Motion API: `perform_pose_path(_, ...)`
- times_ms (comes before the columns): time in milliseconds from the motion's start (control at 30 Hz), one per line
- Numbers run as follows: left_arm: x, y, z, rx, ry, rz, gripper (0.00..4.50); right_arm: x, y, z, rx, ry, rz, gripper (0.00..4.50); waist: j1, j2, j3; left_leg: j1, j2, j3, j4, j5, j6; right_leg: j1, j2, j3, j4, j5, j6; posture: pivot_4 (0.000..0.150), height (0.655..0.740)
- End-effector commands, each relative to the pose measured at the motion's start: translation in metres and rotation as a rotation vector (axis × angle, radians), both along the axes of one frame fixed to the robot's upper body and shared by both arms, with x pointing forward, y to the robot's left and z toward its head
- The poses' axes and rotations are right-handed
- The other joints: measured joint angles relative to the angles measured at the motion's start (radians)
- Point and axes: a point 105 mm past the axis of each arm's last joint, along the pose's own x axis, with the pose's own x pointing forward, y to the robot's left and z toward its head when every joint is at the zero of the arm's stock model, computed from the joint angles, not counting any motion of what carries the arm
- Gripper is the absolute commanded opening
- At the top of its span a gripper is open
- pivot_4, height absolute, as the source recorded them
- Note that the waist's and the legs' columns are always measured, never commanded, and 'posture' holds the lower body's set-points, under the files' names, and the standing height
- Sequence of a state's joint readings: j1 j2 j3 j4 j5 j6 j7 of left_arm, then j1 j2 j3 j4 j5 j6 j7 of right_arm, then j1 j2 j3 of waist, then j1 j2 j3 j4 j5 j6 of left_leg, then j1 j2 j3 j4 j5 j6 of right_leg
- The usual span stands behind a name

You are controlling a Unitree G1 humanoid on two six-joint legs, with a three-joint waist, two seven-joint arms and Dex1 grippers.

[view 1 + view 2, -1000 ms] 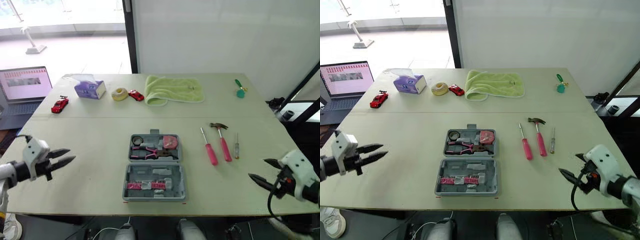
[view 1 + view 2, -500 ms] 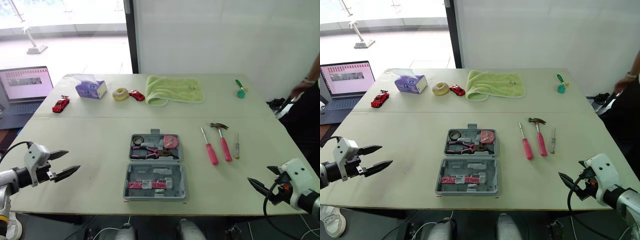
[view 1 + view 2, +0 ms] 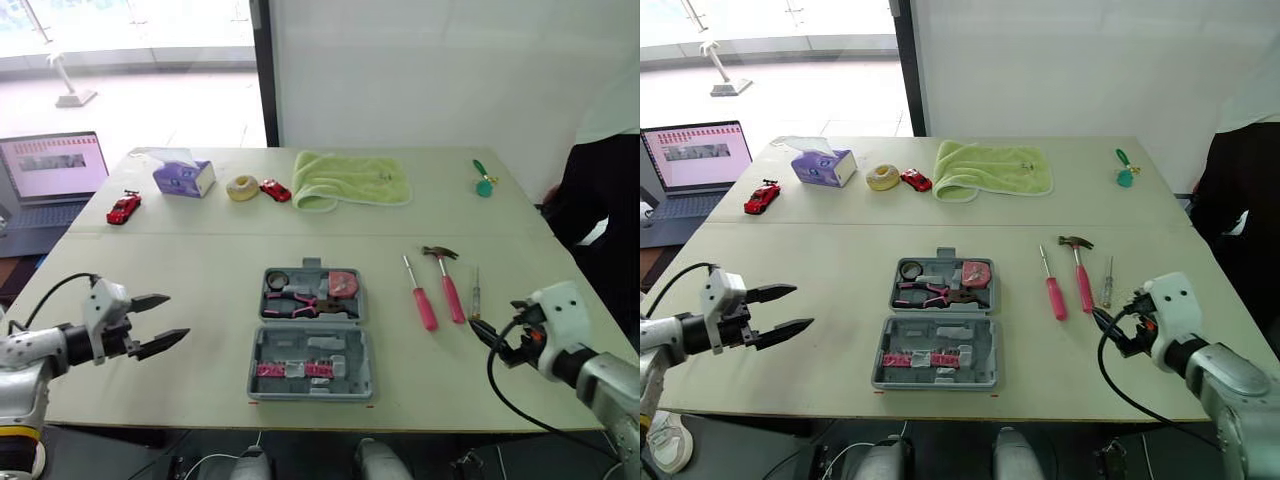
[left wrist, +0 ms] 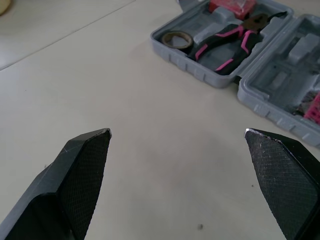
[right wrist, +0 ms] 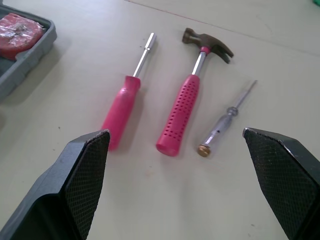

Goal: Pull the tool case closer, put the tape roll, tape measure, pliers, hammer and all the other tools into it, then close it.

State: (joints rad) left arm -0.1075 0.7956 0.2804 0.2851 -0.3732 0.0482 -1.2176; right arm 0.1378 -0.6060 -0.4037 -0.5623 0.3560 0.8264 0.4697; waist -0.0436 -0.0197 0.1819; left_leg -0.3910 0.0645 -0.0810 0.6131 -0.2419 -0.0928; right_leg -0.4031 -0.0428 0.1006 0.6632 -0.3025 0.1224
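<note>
Tool case (image 3: 308,394) is laid open at the table's centre-front, with pliers (image 4: 227,42), tape roll (image 4: 176,40) and tape measure (image 3: 340,284) seated inside. Hammer (image 5: 192,97), screwdriver (image 5: 125,107) and tester (image 5: 225,120) are lined up close together just right of it. Right gripper (image 3: 487,342) is held spread and empty near them, left gripper (image 3: 178,315) likewise left of the case. Risk: neighbours could be knocked when the hammer is grabbed.

Along the far side of the pale tabletop (image 3: 190,265) lie a purple tissue box (image 3: 183,178) toward the left, a small red toy car (image 3: 272,190) just left of a crumpled green towel (image 3: 350,180), and a small green object (image 3: 483,180) at the far right. Another red toy car (image 3: 122,208) sits nearer the left edge. An open laptop (image 3: 50,175) stands beyond that edge. A person in dark clothing (image 3: 600,200) stands at the right.
</note>
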Motion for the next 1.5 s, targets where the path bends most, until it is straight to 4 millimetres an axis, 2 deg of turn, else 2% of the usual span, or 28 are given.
perform_pose_path(33,0.002,-0.013,0.009,-0.027,-0.004,-0.023,4.48,0.009,0.004,0.010,-0.024,-0.033,-0.064,4.50,-0.001,0.000,0.000,0.000,0.000,0.000,0.000,0.000,0.000,0.000,0.000,0.000,0.000,0.000,0.000,0.150,0.7400)
perform_pose_path(167,0.000,-0.036,0.012,-0.080,0.018,-0.084,4.48,0.031,0.016,0.015,0.002,-0.052,-0.113,4.50,-0.003,0.000,0.000,0.000,0.000,0.000,0.000,0.000,0.000,0.000,0.000,0.000,0.000,0.000,0.000,0.150,0.7400)
perform_pose_path(433,-0.001,-0.068,0.022,-0.117,-0.021,-0.161,4.48,0.064,0.033,0.017,0.040,-0.056,-0.219,4.50,-0.001,0.000,0.000,0.000,0.000,0.000,0.000,0.000,0.000,-0.001,0.000,0.000,0.000,0.000,0.000,0.150,0.7400)
perform_pose_path(600,0.003,-0.076,0.033,-0.146,-0.105,-0.158,4.48,0.072,0.038,0.015,0.044,-0.048,-0.232,4.50,-0.001,0.000,0.000,-0.001,0.000,0.000,0.000,0.000,0.000,-0.001,0.000,0.000,0.000,0.000,0.000,0.150,0.7400)
perform_pose_path(867,0.000,-0.086,0.029,-0.121,-0.092,-0.206,4.48,0.087,0.042,0.015,0.033,-0.042,-0.235,4.50,-0.003,0.001,0.000,0.000,0.000,0.000,0.000,0.000,0.000,-0.001,0.000,0.000,0.000,0.000,0.000,0.150,0.7400)
perform_pose_path(1033,-0.001,-0.089,0.030,-0.123,-0.092,-0.212,4.48,0.090,0.027,0.013,0.016,-0.038,-0.295,4.50,-0.002,0.001,0.000,-0.001,0.000,0.000,0.000,0.000,0.000,-0.001,0.000,0.000,0.000,0.000,0.000,0.150,0.7400)
perform_pose_path(1100,0.000,-0.092,0.032,-0.127,-0.104,-0.215,4.48,0.091,0.008,0.010,0.009,-0.024,-0.380,4.50,-0.002,0.001,0.000,-0.001,0.000,0.000,0.000,0.000,0.000,-0.001,0.000,0.000,0.000,0.000,0.000,0.150,0.7400)
perform_pose_path(1233,-0.003,-0.100,0.037,-0.139,-0.116,-0.247,4.48,0.089,-0.014,-0.002,0.048,-0.001,-0.532,4.50,-0.001,0.001,0.000,-0.001,0.000,0.000,0.000,0.000,0.000,-0.001,0.000,0.000,0.000,0.000,0.000,0.150,0.7400)
perform_pose_path(1500,-0.005,-0.105,0.038,-0.135,-0.112,-0.263,4.48,0.091,-0.026,-0.020,0.060,0.032,-0.644,4.50,-0.007,0.001,0.000,-0.001,0.000,0.000,0.000,0.000,0.000,-0.001,0.000,0.000,0.001,0.000,0.000,0.150,0.7400)
